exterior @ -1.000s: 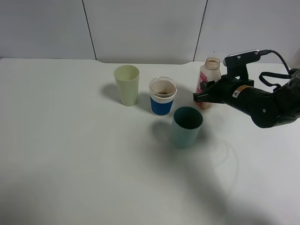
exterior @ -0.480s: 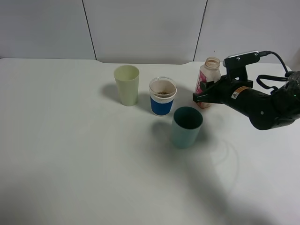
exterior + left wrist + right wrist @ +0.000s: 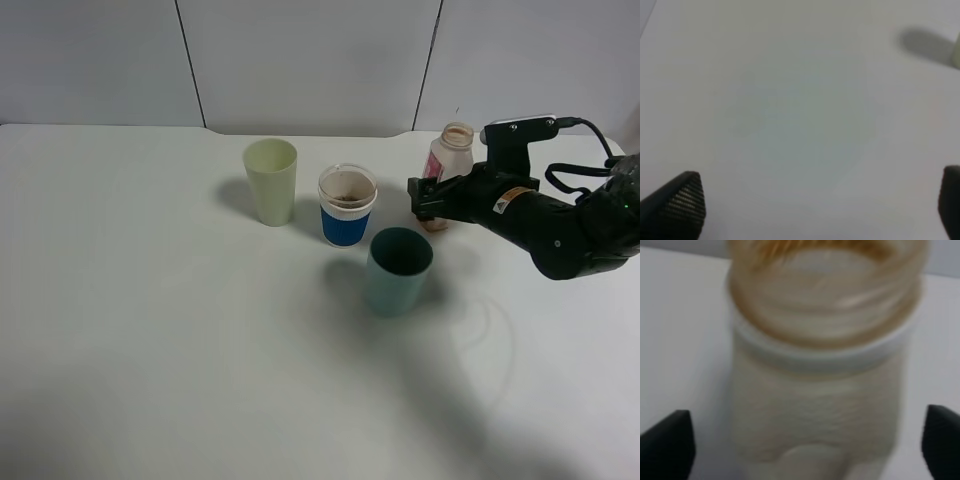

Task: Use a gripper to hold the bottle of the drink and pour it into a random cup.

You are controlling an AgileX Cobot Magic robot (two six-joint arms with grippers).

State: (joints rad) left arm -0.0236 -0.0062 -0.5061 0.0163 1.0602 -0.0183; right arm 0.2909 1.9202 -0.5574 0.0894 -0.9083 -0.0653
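Note:
The bottle of the drink [image 3: 448, 158] stands upright on the white table at the back right, open-necked, with a pink-red label and brown residue. My right gripper [image 3: 428, 197] is at its lower body. In the right wrist view the bottle [image 3: 820, 365] fills the space between the two fingertips, with a gap on each side, so the right gripper [image 3: 807, 450] is open around it. The cup [image 3: 346, 207], white with a blue band, stands left of the bottle with brown liquid inside. My left gripper [image 3: 810, 205] is open over bare table and is out of the exterior view.
A pale yellow-green tumbler [image 3: 271, 180] stands left of the blue-banded cup. A teal cup [image 3: 398, 270] stands in front of it, close below the right gripper. The table's back edge meets the grey wall behind the bottle.
The right gripper's jaws have opened away from the bottle's sides and the hand has stayed in place. The bottle stays upright in nearly the same spot. The cups have not moved.

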